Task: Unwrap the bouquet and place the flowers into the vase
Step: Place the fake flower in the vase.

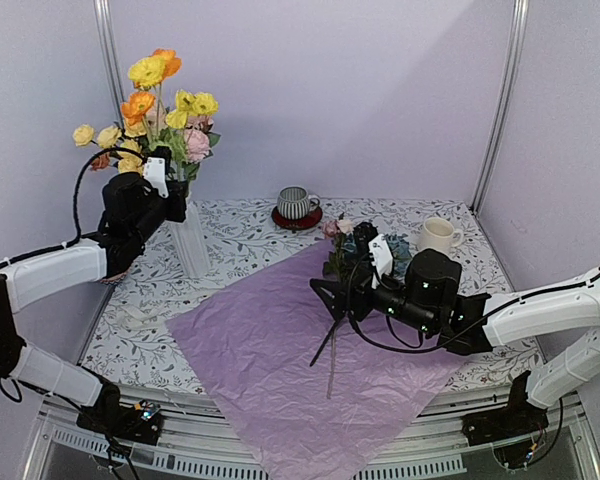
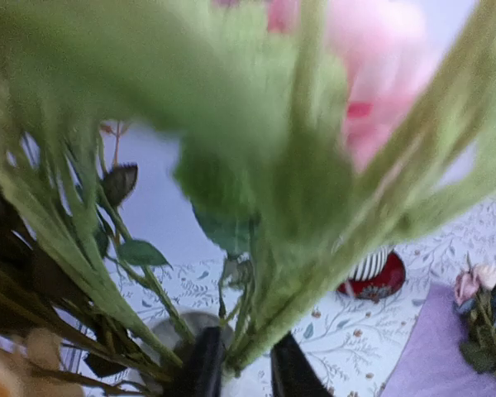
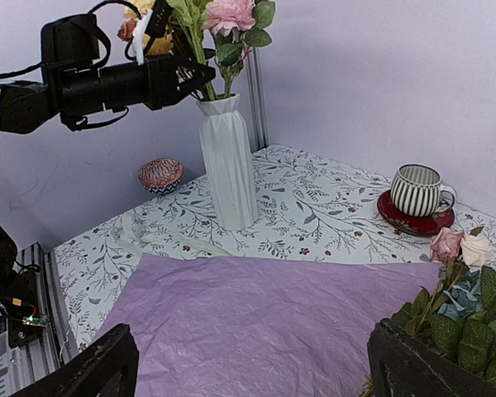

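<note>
Flowers (image 1: 160,100) mostly sit in the vase (image 1: 192,245) at back left already – a few roses (image 3: 446,245) lie on the paper (image 1: 270,370), just beside the right claw (image 3: 252,376), which is spread wide with nothing in it. Left claw (image 2: 244,374) is up at the vase mouth with stems (image 2: 264,331) between its fingers; can't tell whether it's pinching them or letting go. My guess: those fake stems are light and wiry, heads soft and crushable, so grab low on the bare stem, not the blooms. Vase looks tall and tippy – easy to knock.
</note>
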Controlling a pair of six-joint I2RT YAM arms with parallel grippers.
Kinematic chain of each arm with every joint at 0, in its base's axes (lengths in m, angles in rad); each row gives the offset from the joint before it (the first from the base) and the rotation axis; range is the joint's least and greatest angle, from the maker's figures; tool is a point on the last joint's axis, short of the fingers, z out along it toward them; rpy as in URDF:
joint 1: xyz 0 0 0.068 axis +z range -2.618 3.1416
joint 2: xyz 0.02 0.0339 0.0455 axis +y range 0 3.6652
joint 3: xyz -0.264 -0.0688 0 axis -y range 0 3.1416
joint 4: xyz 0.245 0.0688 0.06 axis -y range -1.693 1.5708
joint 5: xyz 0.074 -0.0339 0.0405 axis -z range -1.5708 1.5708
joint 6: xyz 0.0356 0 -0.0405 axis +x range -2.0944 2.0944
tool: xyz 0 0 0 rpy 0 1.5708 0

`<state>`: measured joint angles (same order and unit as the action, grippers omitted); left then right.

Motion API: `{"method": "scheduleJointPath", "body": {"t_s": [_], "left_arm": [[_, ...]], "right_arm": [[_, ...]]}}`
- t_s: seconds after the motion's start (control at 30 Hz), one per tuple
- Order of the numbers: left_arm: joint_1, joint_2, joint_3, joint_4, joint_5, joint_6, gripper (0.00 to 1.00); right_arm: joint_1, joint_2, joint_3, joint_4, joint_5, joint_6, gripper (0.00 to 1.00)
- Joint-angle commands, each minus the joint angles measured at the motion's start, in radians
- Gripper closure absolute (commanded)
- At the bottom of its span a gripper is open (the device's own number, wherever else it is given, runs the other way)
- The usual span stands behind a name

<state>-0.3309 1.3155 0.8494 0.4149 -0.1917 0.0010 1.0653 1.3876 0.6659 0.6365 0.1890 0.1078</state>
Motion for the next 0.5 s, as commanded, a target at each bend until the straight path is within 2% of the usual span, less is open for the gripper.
{"method": "scheduleJointPath", "body": {"t_s": [0.0, 0.03, 0.17, 0.33, 0.47], "left_arm": [[0.007, 0.031, -0.016, -0.146, -0.02, -0.038, 0.66], [0.006, 0.023, -0.01, -0.156, -0.023, -0.044, 0.58], [0.007, -0.011, 0.016, -0.225, -0.027, -0.083, 0.44], [0.006, -0.091, -0.024, -0.29, -0.003, -0.133, 0.35], [0.007, -0.179, -0.089, -0.3, 0.036, -0.164, 0.33]], "right_arm": [[-0.007, 0.004, -0.014, 0.019, 0.016, -0.003, 0.01], [-0.007, 0.005, -0.015, 0.018, 0.017, -0.002, 0.01], [-0.006, 0.004, -0.017, 0.017, 0.024, -0.004, 0.01], [-0.007, 0.004, -0.018, 0.017, 0.029, -0.001, 0.01], [-0.008, 0.007, -0.016, 0.017, 0.03, 0.001, 0.01]]}}
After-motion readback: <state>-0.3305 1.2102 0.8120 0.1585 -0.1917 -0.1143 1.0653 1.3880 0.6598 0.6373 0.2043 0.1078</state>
